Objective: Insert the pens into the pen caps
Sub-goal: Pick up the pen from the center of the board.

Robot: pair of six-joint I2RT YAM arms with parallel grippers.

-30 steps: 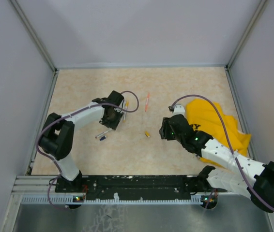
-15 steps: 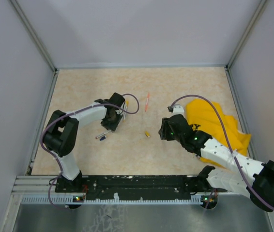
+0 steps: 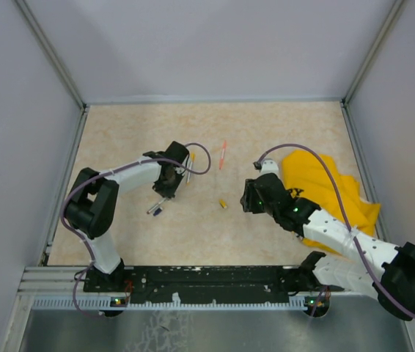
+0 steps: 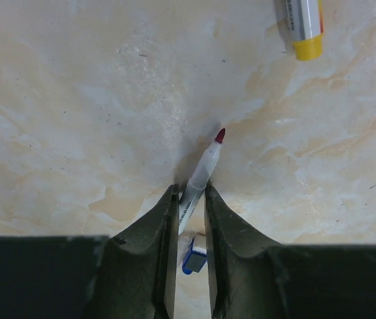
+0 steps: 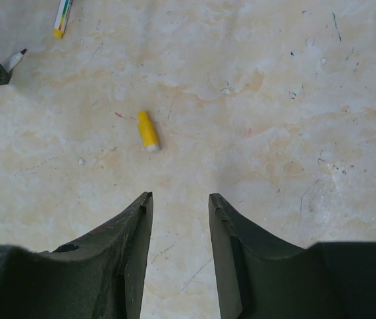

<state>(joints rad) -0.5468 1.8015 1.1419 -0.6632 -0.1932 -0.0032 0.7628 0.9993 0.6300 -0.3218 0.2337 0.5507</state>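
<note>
The table carries a crumpled yellow cloth at the right, behind my right arm. My left gripper is clenched on the red-tipped pen low on its barrel, which I judge leaves the tip free to enter a cap. My right gripper hangs released and empty, lined up just short of the yellow cap, likely its next pick. I count four pens, the others being a yellow-ended pen, an orange-pink pen farther off and one partly hidden by my right arm, and two loose caps, the second a dark blue cap under my left jaws.
</note>
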